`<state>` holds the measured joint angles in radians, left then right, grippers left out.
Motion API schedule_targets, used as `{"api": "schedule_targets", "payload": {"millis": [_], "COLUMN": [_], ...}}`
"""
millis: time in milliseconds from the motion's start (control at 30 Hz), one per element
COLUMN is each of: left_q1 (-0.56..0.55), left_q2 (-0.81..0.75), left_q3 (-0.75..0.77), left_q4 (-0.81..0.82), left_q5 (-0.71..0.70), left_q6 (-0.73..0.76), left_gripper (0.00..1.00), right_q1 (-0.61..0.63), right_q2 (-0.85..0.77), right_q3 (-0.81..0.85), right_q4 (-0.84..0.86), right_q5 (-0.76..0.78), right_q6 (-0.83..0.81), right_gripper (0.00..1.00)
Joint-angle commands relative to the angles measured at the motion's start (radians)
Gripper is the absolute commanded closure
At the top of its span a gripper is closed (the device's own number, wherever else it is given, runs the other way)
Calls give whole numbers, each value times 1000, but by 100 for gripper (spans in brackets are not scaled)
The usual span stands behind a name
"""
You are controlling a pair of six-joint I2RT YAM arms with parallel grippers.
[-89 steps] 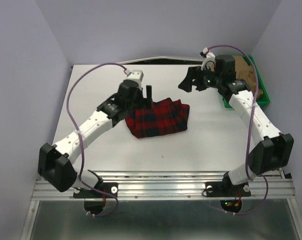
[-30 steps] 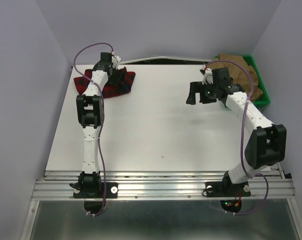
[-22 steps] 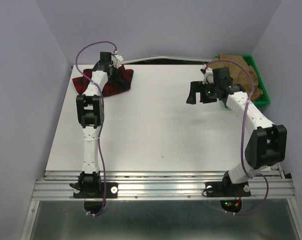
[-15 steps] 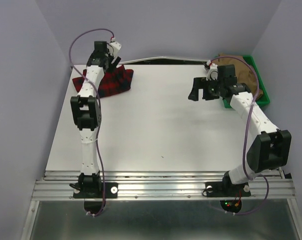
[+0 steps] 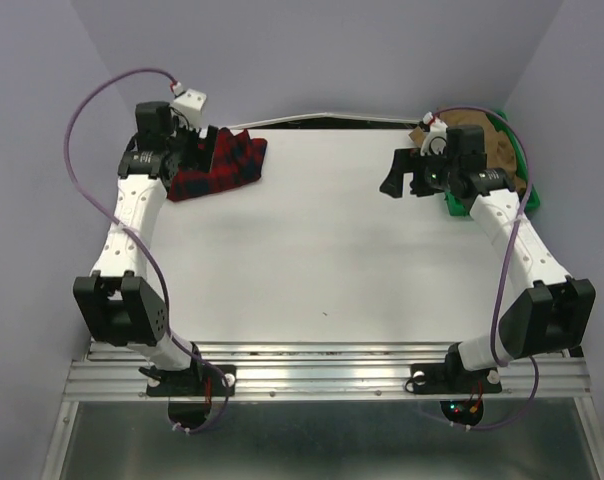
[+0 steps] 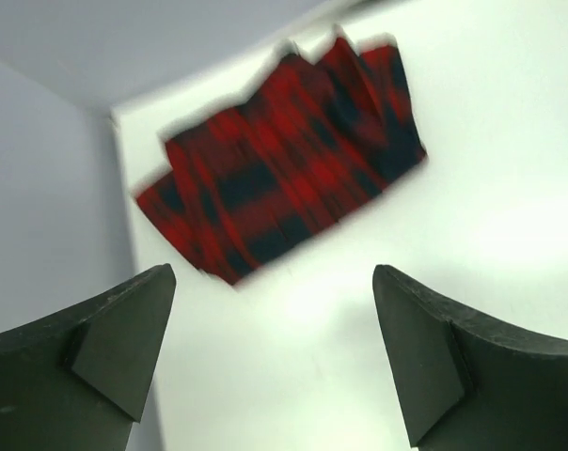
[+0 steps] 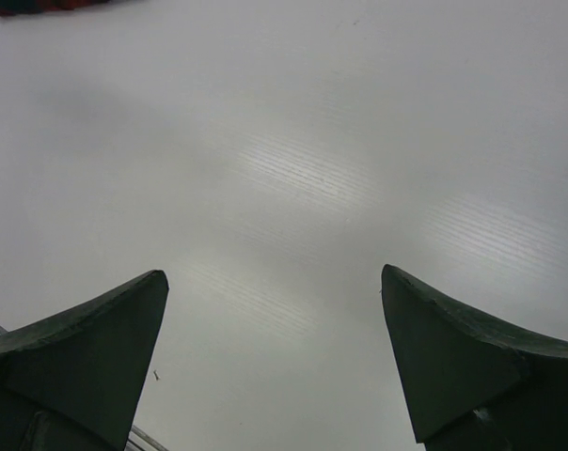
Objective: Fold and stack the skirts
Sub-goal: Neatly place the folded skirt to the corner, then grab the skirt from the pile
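Table: white, mostly bare; cloth at both far corners.
Right arm: reaches from its base at the near right up to the far right side of the table.
Left arm: runs up the left edge to the far left corner.
Tray: green, at the far right edge, partly behind the right arm.
Tan skirt: bunched in the tray, not folded flat; the arm crosses in front of it.
Red skirt: plaid, folded, lying flat in the far left corner; blurred in the wrist view, with two raised points on its far edge.
Left gripper: fingers spread wide, nothing between them; the red skirt lies past the tips, and from above the gripper sits over the skirt's left end.
Right gripper: fingers spread wide, holding nothing, bare table beneath; from above it hangs just left of the tray.
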<state>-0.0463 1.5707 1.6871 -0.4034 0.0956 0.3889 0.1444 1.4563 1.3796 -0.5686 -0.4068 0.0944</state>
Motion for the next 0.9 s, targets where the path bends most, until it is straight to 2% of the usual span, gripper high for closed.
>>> {"api": "schedule_targets", "payload": {"millis": [0, 133, 267, 433, 633, 867], "left_q1": [57, 85, 111, 128, 166, 169], "left_q2": [22, 34, 89, 241, 418, 517], "left_q3": [-252, -368, -394, -339, -201, -89], "left_q4": [-60, -54, -14, 29, 54, 89], "left_q5": [142, 109, 52, 7, 61, 85], "left_q6": [-137, -131, -111, -90, -90, -99], "left_gripper": [2, 6, 7, 7, 7, 7], "right_q1": [-5, -5, -5, -16, -63, -112], "right_q2": [-16, -4, 10, 38, 87, 111], "right_q3": [61, 70, 62, 62, 108, 156], "right_q4": [13, 9, 9, 6, -34, -70], "right_q5": [8, 10, 2, 0, 5, 48], "right_q6": [-5, -15, -22, -19, -39, -74], "right_gripper": [0, 0, 0, 0, 0, 0]}}
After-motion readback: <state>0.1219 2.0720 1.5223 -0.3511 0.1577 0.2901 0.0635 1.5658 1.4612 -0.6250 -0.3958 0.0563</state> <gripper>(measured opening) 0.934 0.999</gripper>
